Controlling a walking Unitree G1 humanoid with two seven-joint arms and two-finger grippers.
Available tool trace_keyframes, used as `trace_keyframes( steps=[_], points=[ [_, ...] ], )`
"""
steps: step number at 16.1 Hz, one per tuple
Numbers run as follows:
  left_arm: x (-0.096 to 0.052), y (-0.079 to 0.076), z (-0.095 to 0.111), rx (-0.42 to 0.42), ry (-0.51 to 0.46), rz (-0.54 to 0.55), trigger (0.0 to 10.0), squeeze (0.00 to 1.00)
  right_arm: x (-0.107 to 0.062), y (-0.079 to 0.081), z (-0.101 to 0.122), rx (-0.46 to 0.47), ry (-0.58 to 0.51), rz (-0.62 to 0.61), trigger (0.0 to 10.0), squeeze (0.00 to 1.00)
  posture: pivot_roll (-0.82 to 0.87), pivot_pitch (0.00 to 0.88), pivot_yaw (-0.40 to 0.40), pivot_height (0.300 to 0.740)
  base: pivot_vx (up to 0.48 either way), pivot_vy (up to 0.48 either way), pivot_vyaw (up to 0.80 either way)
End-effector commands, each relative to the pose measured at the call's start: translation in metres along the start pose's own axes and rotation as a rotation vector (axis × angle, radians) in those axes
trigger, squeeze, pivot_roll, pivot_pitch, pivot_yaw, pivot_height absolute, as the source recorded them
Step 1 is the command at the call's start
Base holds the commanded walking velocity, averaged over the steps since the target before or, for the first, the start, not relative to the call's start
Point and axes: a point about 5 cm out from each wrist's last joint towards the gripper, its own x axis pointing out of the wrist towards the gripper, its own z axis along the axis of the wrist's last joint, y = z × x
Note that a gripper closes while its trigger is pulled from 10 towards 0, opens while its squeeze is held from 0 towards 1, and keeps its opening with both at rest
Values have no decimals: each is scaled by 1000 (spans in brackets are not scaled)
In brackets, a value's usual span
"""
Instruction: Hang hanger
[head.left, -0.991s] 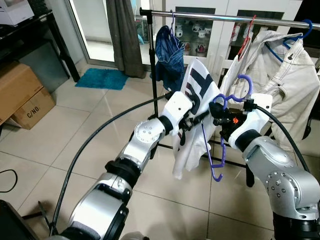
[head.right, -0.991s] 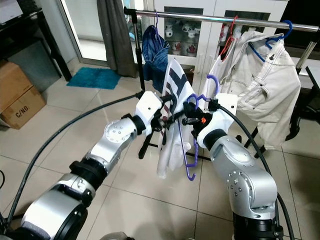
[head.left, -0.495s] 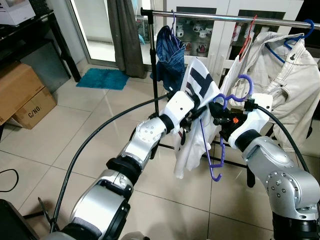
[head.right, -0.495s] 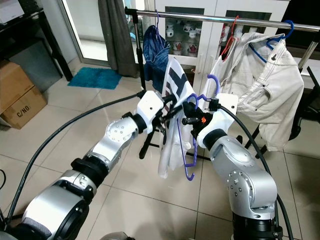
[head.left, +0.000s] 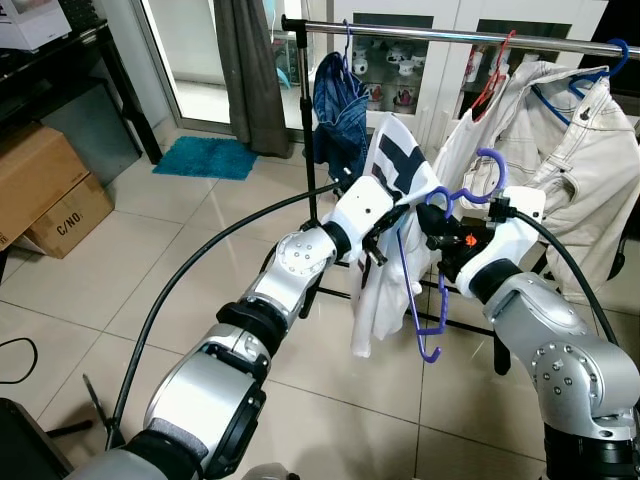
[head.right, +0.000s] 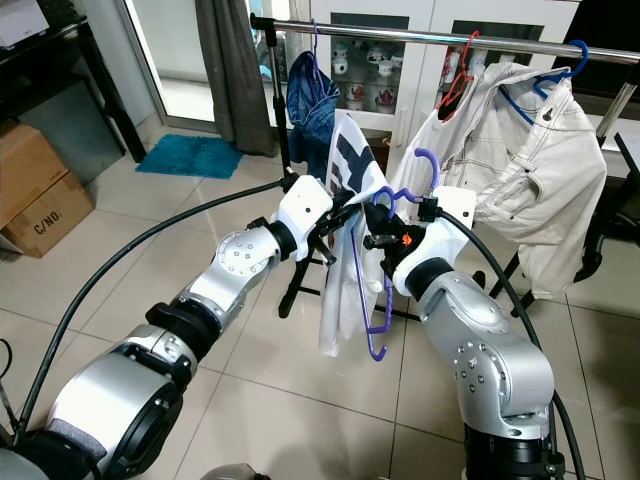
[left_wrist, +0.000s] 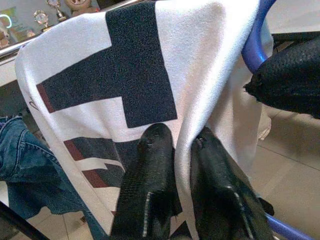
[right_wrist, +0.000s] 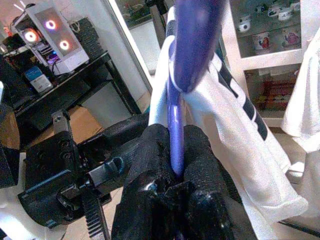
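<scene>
Clamping my right gripper (right_wrist: 172, 150) on the purple hanger (head.left: 440, 290), I am holding it below the rail (head.left: 450, 36). My left gripper (left_wrist: 182, 150) is pinching the white shirt (head.left: 385, 230) draped on that hanger. Open rail is showing between the blue garment (head.left: 338, 100) and the cream jacket (head.left: 570, 150).

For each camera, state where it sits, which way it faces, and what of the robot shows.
Left eye and right eye views: head camera, looking forward and down at the clothes rail; both silver arms show.
Left wrist view: looks along the left gripper, pinching the white shirt.
Right wrist view: looks along the right gripper, clamping the purple hanger.
All show shirt and hanger.
</scene>
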Motion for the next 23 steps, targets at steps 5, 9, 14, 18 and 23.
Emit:
trace_keyframes(
  steps=[5,9,14,18,23],
  points=[
    [0,5,-1,-7,19,23,0,0,0,5,10,-3,-42,22,10000,0,54,0,86,740,0,0,0],
    [0,15,12,-3,-49,38,0,0,-1,-3,3,-31,0,-36,10000,0,54,0,100,740,0,0,0],
    [-6,40,33,4,-145,126,0,0,-7,-13,-10,-20,57,-112,10000,0,69,0,99,740,0,0,0],
    [-12,55,36,43,-130,190,0,0,-12,-28,-23,5,132,-222,10000,0,73,0,96,740,0,0,0],
    [-19,57,29,55,-90,209,0,0,-19,-44,-15,24,111,-356,10000,0,62,0,102,740,0,0,0]
  ],
)
